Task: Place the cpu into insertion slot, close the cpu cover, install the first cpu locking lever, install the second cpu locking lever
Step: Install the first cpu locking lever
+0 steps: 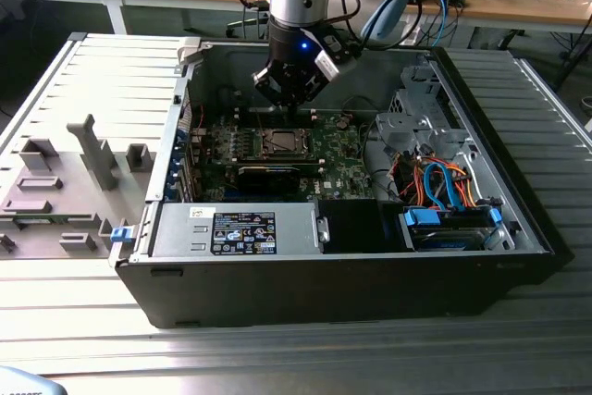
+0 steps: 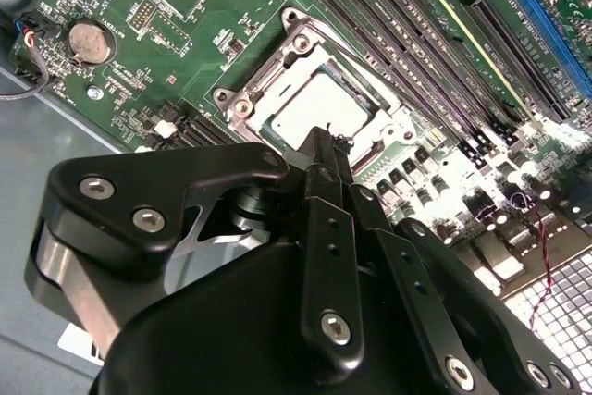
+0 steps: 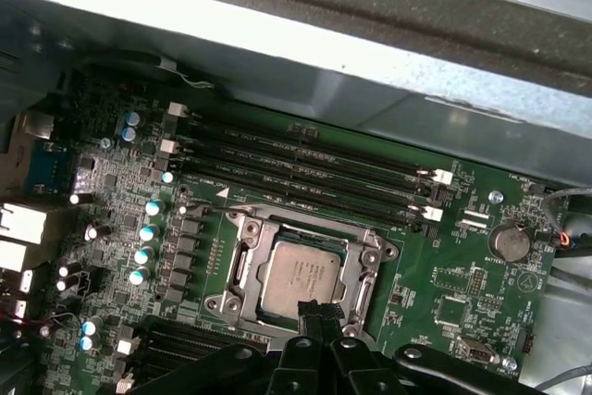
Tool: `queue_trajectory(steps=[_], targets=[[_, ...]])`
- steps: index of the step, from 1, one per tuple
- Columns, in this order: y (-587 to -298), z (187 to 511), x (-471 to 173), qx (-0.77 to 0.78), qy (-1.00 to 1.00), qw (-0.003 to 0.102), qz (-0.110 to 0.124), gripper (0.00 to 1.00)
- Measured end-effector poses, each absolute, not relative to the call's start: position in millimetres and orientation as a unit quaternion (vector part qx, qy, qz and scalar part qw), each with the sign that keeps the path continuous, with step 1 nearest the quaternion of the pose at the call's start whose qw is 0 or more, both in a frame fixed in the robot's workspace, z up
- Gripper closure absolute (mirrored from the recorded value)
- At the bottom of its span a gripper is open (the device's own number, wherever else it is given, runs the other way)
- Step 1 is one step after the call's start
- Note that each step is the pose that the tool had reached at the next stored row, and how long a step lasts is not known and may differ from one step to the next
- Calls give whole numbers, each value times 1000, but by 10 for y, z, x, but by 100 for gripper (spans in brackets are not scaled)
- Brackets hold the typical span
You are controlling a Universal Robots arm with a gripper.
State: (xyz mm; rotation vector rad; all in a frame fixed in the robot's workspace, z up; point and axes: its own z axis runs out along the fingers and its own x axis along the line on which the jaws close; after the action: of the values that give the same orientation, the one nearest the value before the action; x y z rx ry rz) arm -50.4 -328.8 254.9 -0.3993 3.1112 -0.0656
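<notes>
- Far to the left of the computer case [image 1: 333,256], in the exterior view, a grey tray with raised fixtures [image 1: 65,182] sits on the ribbed metal worktop [image 1: 296,358].
- Inside the case, the green motherboard [image 1: 342,159] lies flat, and the insertion slot [image 3: 305,270] sits near its middle, between the long black memory slots [image 3: 305,168] and the black graphics card [image 1: 268,173].
- The cpu [image 3: 298,275] is already in the insertion slot, its silver-grey top showing, and the cpu cover [image 3: 242,261] appears to lie flat around it as a silver frame; whether the locking levers are latched cannot be told.
- The gripper [image 2: 324,141] hangs just above the near edge of the insertion slot, and its fingers [image 3: 314,316] look drawn close together to a narrow point, holding nothing.
- Risk, as a judgement: the fingertips stand right over the rim of the cover, so a slightly off descent could press on the chip or the frame instead of a lever, scratching the top or skewing the cover.
- A second risk is the crowding around the slot: the memory slots and small capacitors [image 3: 143,256] lie near, and a sideways slip could knock them.
- To the right of the motherboard, a grey drive cage [image 1: 416,122] and a bundle of orange and blue cables [image 1: 439,187] fill the case.
- Behind the case, wooden desks [image 1: 518,6] with cables and clutter mark a lab room.
</notes>
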Motion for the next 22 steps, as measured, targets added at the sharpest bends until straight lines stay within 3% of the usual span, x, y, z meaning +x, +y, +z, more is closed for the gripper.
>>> queue_trajectory(steps=[22], targets=[[-3288,2549,-504,-140,990,2,-21,89]])
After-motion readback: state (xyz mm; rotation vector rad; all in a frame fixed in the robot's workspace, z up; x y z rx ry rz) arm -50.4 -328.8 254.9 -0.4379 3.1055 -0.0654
